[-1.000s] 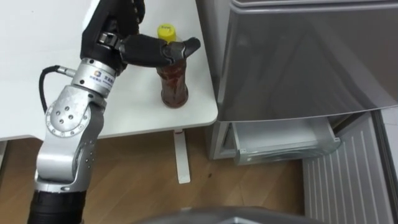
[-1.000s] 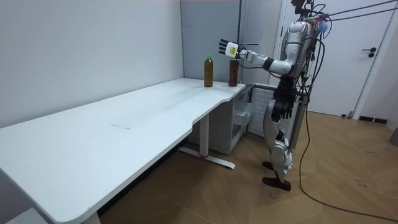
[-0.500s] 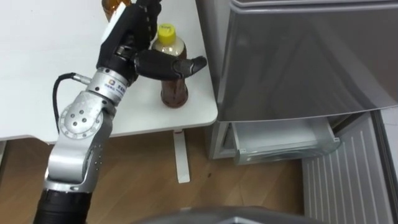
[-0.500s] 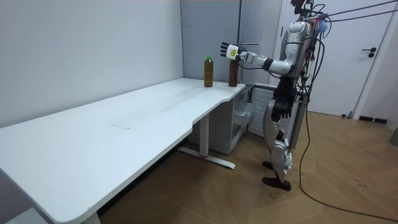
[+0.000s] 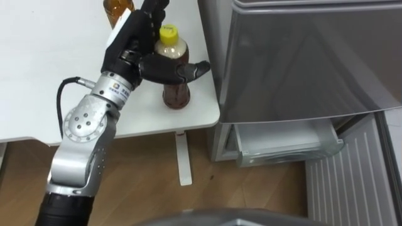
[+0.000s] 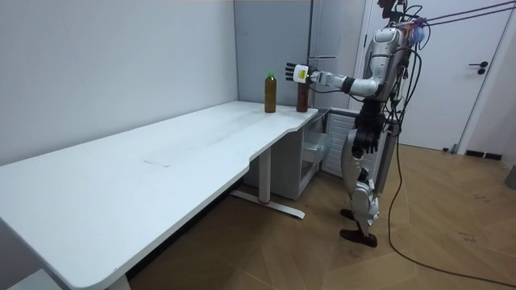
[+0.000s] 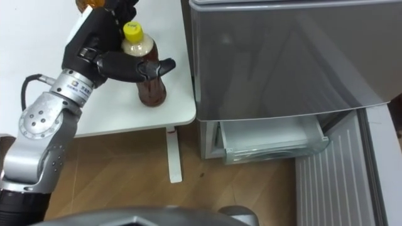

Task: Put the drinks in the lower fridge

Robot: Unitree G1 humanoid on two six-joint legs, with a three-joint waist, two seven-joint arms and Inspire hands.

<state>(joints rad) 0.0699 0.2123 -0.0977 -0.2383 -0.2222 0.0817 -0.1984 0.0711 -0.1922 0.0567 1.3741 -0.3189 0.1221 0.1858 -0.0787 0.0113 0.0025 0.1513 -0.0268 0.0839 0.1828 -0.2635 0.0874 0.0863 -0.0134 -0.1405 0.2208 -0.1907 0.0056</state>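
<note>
Nothing stowed yet: left hand [image 5: 133,43], fingers spread wide, straddles the yellow-capped brown plastic bottle [image 5: 176,91] on the white desk [image 5: 44,69], probably not gripping.

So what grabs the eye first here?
The left hand at the table's corner, open around the yellow-capped bottle, with its thumb across the front. Right beside it stands the grey fridge, its lower drawer pulled out. A second bottle stands further back on the table.
</note>
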